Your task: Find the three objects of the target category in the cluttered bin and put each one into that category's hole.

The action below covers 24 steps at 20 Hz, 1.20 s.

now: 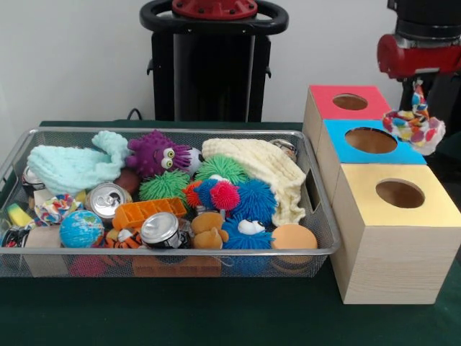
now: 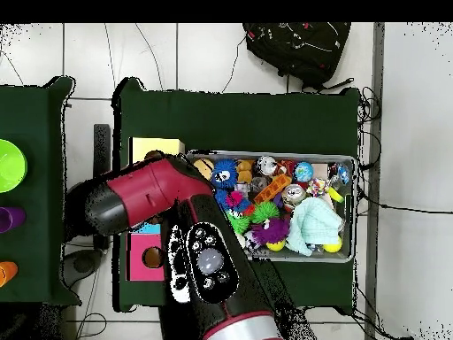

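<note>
While the gripper hangs beside the blue box, it is clamped on a colourful rope toy.

From the top right the red and black arm reaches down, with the toy dangling just right of the blue box's hole. Left of the three boxes, the wire bin holds cans, balls, cloths and plush.

Open holes; crammed bin.

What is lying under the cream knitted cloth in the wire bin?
The cream knitted cloth lies behind a green spiky ball and a blue spiky ball. A shiny metal object shows behind it. Whatever lies beneath its middle is covered.
</note>
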Tool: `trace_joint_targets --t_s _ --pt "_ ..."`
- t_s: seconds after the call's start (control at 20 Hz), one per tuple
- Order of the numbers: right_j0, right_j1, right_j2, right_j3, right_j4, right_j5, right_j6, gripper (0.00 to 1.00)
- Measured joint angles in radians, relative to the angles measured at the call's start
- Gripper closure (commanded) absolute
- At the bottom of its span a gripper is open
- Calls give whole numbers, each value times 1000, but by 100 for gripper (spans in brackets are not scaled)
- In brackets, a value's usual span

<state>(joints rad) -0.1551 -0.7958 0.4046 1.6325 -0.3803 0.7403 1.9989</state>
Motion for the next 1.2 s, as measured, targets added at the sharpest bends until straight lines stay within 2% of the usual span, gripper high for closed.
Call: trace_joint_targets --t_s 0.5,0.8,0.95,1.2 --pt "-37 96 -101 -36 -15 -92 0 100" --pt "14 138 -176 -103 -12 -105 0 100" --pt "48 146 -200 -142 2 -91 0 100" --pt "110 144 -226 -225 48 22 0 100"
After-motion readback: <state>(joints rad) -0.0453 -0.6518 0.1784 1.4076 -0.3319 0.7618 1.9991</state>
